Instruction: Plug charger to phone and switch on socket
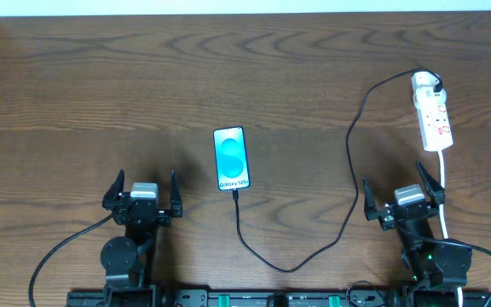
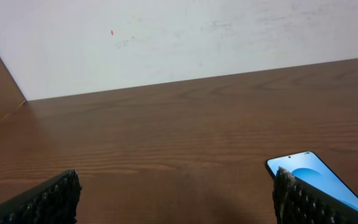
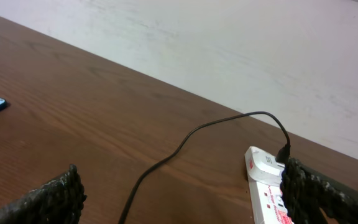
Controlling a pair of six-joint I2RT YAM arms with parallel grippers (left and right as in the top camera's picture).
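Resting spread and empty by the front edge, left gripper and right gripper flank a charger seemingly already joined to the phone, the switch on the socket unreadable.

The phone is laid at the centre of the counter; the socket is placed upper right. The charger is strung between them, looped through the lower middle.

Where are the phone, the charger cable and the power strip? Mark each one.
phone (image 1: 231,159): overhead view, middle of its blue screen.
charger cable (image 1: 351,162): overhead view, the upright run right of the phone.
power strip (image 1: 434,119): overhead view, middle of its white body.
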